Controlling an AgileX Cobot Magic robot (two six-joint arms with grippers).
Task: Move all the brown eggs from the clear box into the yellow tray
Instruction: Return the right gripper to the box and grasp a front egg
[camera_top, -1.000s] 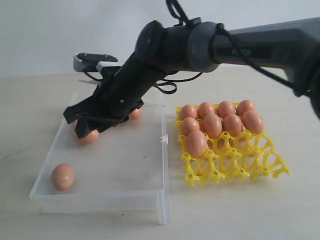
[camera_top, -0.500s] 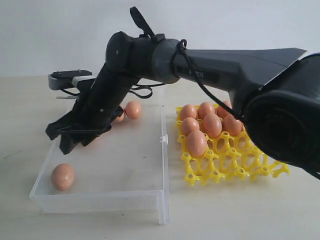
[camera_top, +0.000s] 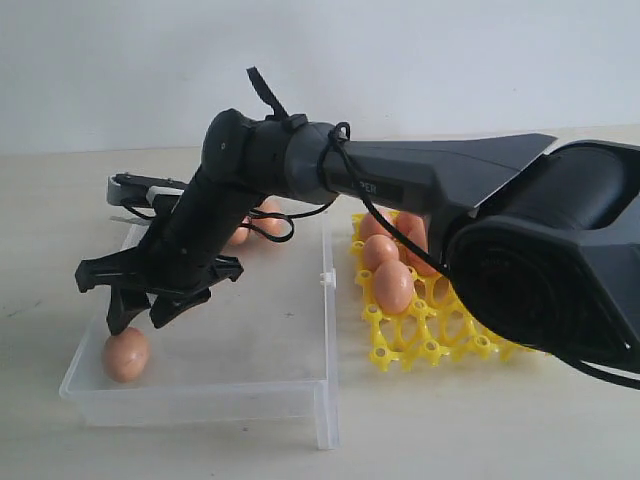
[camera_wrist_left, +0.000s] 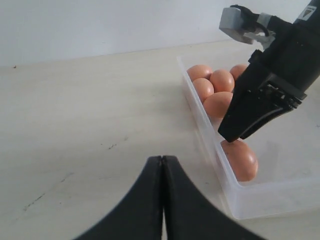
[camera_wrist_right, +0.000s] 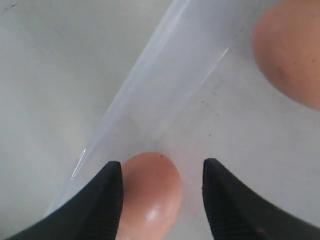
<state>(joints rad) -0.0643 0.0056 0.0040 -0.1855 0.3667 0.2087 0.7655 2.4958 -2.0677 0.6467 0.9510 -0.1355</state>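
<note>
**Right gripper spread over the lone egg in the near corner of the box**

The right gripper (camera_top: 138, 322) holds its two black fingers (camera_wrist_right: 107, 200) well apart and pointing down, one on each side of a single smooth orange-brown oval egg (camera_top: 125, 353). In the right wrist view this egg lies between the fingertips, closer to one than to the other, and nothing is clamped. In the left wrist view one fingertip sits right at the top of the egg; whether it touches cannot be told.

The egg rests on the floor of the large shallow clear plastic box (camera_top: 200, 400). In the exterior view it is in the near left corner, close against the side wall. At the far end of the same box a cluster of further brown eggs (camera_wrist_left: 215, 85) lie touching one another, partly hidden in the exterior view by the black arm (camera_top: 260, 160).

Just beside the box on its right stands the bright yellow lattice egg tray (camera_top: 420, 345). It holds more brown eggs in its cups (camera_top: 393, 285), and the arm covers most of them.

The left gripper (camera_wrist_left: 162, 159) has its fingers pressed together with nothing between them, above the pale beige tabletop (camera_wrist_left: 75, 125) outside the box.
</note>
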